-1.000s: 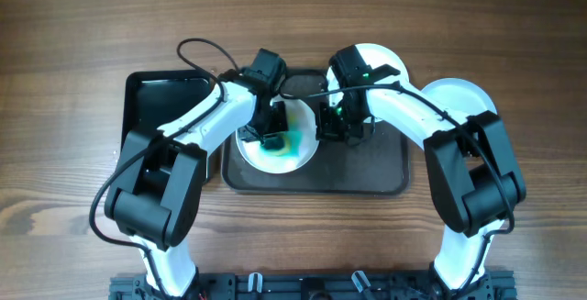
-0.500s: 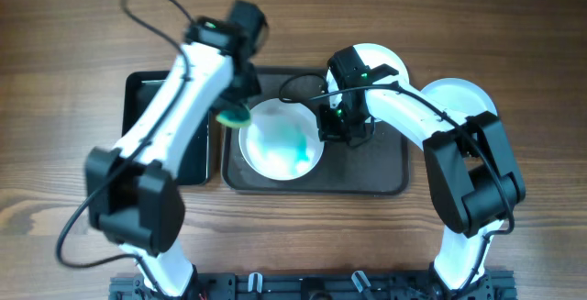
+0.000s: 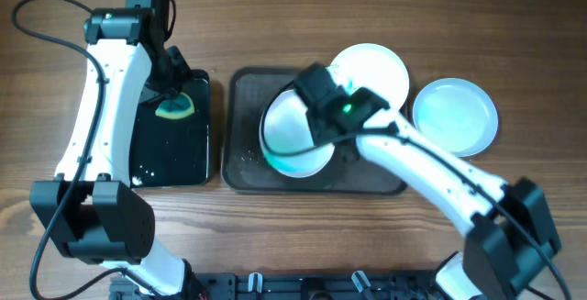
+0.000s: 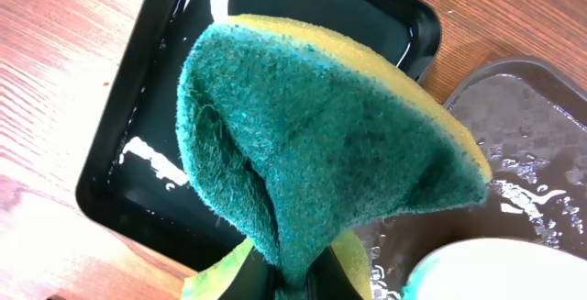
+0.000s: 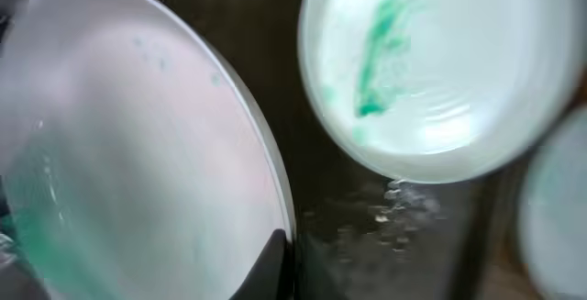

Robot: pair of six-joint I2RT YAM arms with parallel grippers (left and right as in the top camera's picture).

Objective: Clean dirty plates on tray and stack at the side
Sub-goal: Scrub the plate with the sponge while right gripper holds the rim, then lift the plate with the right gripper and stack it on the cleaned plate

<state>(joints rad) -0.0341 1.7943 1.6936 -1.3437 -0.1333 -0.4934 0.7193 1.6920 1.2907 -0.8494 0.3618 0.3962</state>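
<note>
My left gripper (image 3: 171, 89) is shut on a green and yellow sponge (image 3: 174, 107), held over the black tray (image 3: 156, 167) at the left. The sponge fills the left wrist view (image 4: 321, 144), pinched between the jaws (image 4: 293, 286). My right gripper (image 3: 316, 127) is shut on the rim of a white plate (image 3: 292, 135), which is tilted above the brown tray (image 3: 248, 167) and has teal smears low on it (image 5: 138, 153). A second plate (image 3: 371, 69) with a green smear (image 5: 440, 71) lies at the tray's back. A clean plate (image 3: 456, 115) sits on the table at the right.
The black tray is wet, with white streaks on its floor (image 4: 147, 158). The brown tray's floor (image 5: 367, 227) holds water drops. A black cable (image 3: 37, 16) arcs from the left arm over the wooden table (image 3: 293, 6).
My left arm swung left with the sponge, from the plate to over the black tray. My right gripper took the plate's rim and tilted it up off the brown tray.
</note>
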